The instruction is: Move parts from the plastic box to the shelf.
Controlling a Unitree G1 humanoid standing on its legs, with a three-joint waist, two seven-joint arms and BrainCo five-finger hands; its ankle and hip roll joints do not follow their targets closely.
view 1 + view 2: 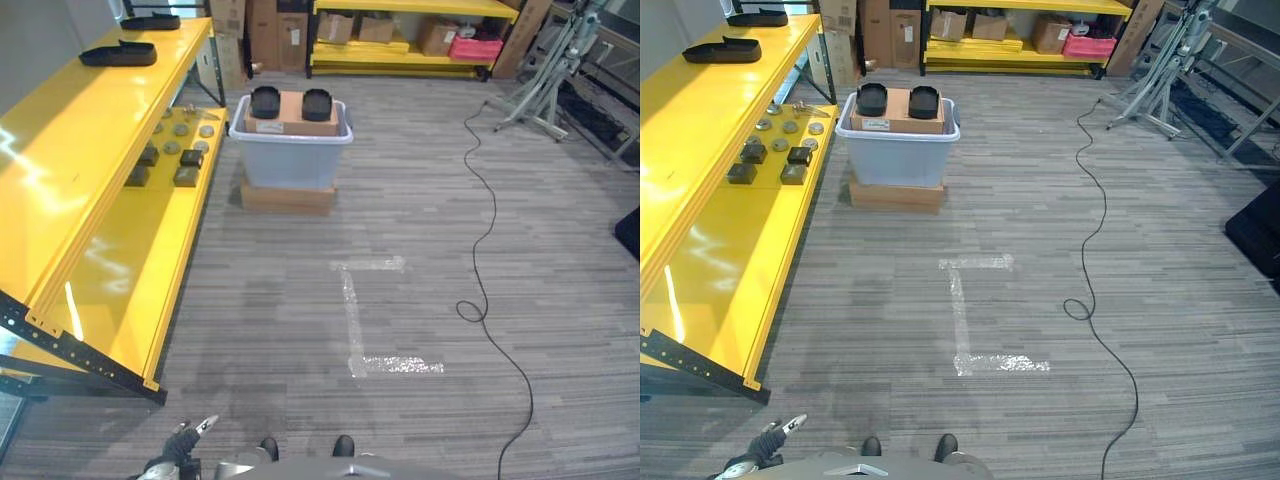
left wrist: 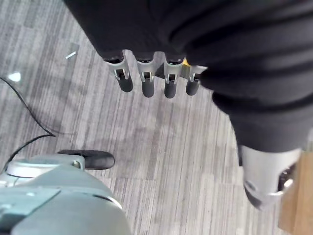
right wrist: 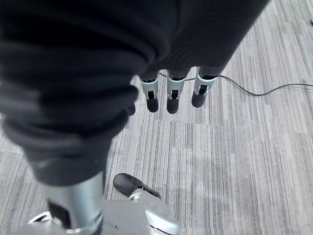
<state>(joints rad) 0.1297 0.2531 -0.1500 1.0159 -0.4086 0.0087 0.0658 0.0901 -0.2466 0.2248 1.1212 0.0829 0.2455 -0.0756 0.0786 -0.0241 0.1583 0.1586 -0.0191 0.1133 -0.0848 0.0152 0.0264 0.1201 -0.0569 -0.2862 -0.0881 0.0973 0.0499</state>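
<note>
We see the plastic box (image 1: 291, 150) far ahead on the floor, just right of the yellow shelf (image 1: 95, 150), with two black parts (image 1: 265, 101) on cardboard at its top; anything beneath is hidden. Small dark parts (image 1: 186, 176) lie on the shelf's lower level, too small to identify. Our left hand (image 2: 146, 78) and right hand (image 3: 171, 95) hang over bare floor, fingers straight, slightly apart, holding nothing.

One translucent grey plastic box (image 1: 290, 150) sits on one flat brown cardboard carton (image 1: 288, 197). Inside it are one brown cardboard box (image 1: 292, 113) and two round black parts (image 1: 265, 101). The yellow metal shelf (image 1: 110, 100) carries four dark square blocks (image 1: 186, 176), about six grey discs (image 1: 181, 129) and two black trays (image 1: 119, 54).
</note>
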